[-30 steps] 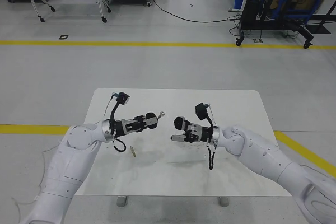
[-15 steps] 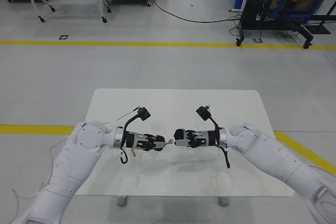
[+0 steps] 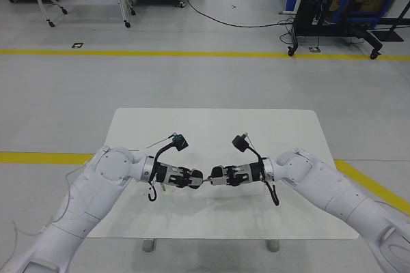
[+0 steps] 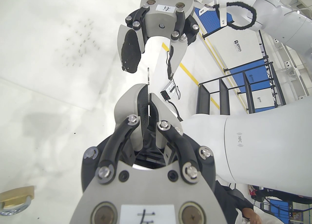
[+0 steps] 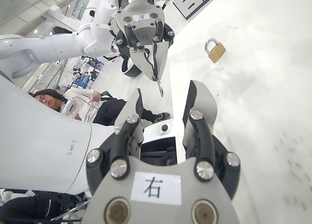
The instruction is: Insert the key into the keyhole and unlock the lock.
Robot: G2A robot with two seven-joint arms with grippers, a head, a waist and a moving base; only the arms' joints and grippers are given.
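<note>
The left gripper (image 4: 147, 92) is clamped on the key (image 4: 148, 76), whose thin free end sticks out past the fingertips. Facing it tip to tip, the right gripper (image 5: 167, 93) has its jaws about half open. The key's end sits at the mouth of the gap between them and touches neither finger. Both grippers hang above the white table (image 3: 287, 130), near its middle and toward the front edge, with the arms coming in from opposite sides. The brass padlock (image 5: 215, 51) stands on its narrow side on the table on the left arm's side, its shackle apparently closed, well apart from the key.
</note>
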